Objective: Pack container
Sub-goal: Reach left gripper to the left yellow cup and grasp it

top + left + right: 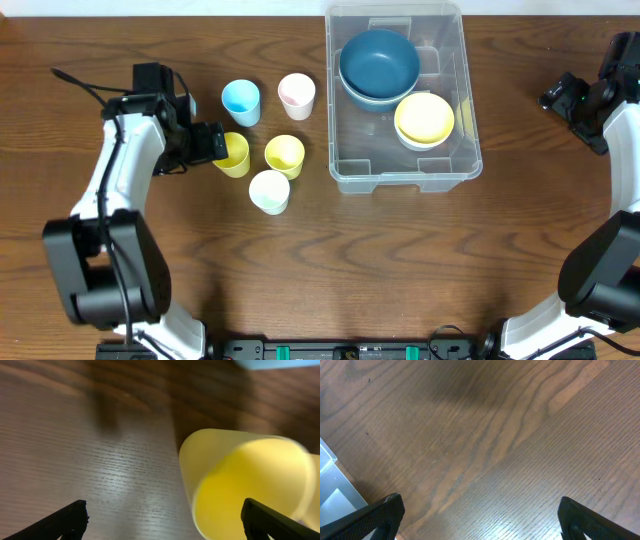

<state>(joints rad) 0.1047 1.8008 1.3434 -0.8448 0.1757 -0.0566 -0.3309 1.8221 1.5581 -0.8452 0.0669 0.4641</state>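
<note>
Nearest the robot, a pale white cup stands alone on the surface. Just beyond it are two yellow cups. The left tool is released, its jaws spread wide, and is pointed at the left yellow cup. The left wrist view shows that cup ahead of the fingers and towards one of them, but not gripped; I cannot tell whether a finger touches it. The second yellow cup sits just to its right. Farther back stand a blue cup and a pink cup. To the right of the cups, running towards the far edge, is the container, upright and open. It already holds a yellow bowl near its front and a dark blue bowl behind that, and each seems to be nested on another bowl. The right tool is also released and hangs over bare wood to the right of the container, holding nothing. By my reckoning the bowls are packed, all five cups are left to do, and the left yellow cup looks like the next one.
</note>
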